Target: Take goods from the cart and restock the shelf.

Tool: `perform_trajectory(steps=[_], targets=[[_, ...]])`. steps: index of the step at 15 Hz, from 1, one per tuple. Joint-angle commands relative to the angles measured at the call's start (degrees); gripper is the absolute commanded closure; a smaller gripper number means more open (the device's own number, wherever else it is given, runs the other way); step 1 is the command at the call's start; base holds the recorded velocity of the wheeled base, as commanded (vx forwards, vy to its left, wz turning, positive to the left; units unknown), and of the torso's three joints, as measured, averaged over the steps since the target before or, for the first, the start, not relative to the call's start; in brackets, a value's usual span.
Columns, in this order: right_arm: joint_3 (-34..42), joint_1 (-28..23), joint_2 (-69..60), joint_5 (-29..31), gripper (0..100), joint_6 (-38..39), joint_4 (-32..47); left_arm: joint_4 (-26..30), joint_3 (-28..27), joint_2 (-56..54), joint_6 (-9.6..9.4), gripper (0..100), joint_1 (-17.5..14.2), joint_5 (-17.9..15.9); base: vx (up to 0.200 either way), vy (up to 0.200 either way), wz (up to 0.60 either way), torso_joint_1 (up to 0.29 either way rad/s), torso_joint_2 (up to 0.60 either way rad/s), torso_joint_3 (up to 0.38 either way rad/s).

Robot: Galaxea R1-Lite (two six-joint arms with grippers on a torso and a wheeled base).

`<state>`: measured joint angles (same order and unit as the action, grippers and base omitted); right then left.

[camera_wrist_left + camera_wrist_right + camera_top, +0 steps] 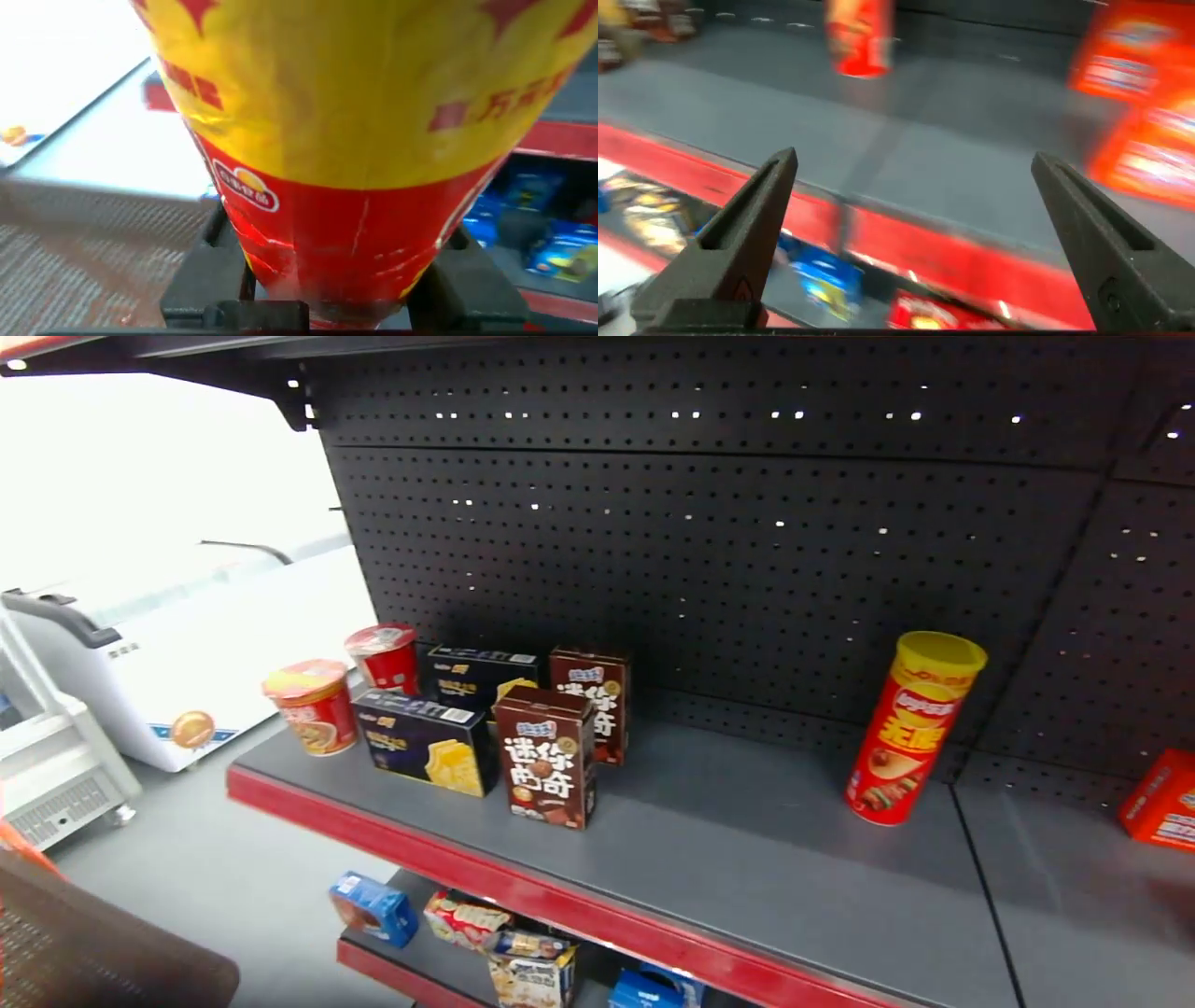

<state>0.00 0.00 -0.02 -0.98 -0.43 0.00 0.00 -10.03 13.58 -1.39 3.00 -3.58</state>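
1. While both grippers hover before its red front edge, the shelf (747, 859) carries goods on its grey board.
2. Crisp can (913, 728): upright, toward the shelf's right, near the back panel.
3. Red-and-yellow package (355, 140): off the shelf, clamped between the fingers of the left gripper (341, 266).
4. Right gripper (913, 161): jaws spread wide, empty.
5. Boxes (546, 756) and cup noodles (313, 705): shelf's left end.

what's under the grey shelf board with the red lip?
A lower shelf holding a blue box, a red-and-yellow snack pack, a beige carton and another blue pack. Anything further back is covered by the grey shelf board.
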Motion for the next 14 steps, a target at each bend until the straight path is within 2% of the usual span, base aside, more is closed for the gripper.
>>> perform_trajectory(steps=[1,6,7,9,10,11,13,14], targets=[[0.0,0.0,0.02,0.01,0,-0.01,0.0,0.0,0.01,-0.05,-0.02,100,-0.01,-0.02,0.0,0.0,-0.6,0.007,-0.01,-0.002],[0.0,0.0,0.02,0.01,0,0.08,0.0,0.0,0.01,-0.05,-0.02,100,0.08,-0.11,0.0,0.0,-0.6,0.001,0.0,0.0],[0.0,0.0,0.02,-0.08,0,0.08,0.0,-0.09,-0.07,-0.05,0.07,100,0.08,-0.11,0.0,0.0,0.0,0.0,0.0,0.0],[0.0,0.0,0.02,-0.17,0,0.08,0.0,-0.26,-0.69,-0.05,2.53,100,0.17,-0.11,0.0,0.0,0.0,0.0,0.0,0.0],[0.0,0.0,0.02,-0.43,0,-0.28,0.0,-0.26,-1.31,-0.05,2.8,100,0.08,0.24,0.0,0.0,0.0,0.0,0.0,0.0],[0.0,0.0,0.02,-0.52,0,-0.28,0.0,-0.09,-2.18,0.31,2.8,100,-0.1,0.42,0.0,0.0,0.0,0.0,0.0,0.0],[0.0,0.0,0.02,-0.52,0,-0.36,0.0,0.18,-2.27,1.54,2.27,100,-0.19,3.58,0.0,0.0,0.0,0.0,0.0,0.0],[0.0,-0.09,0.11,-1.22,0,-0.72,0.09,0.62,-1.83,1.45,1.3,100,-0.19,4.64,0.0,0.0,0.0,0.0,0.0,0.0]])
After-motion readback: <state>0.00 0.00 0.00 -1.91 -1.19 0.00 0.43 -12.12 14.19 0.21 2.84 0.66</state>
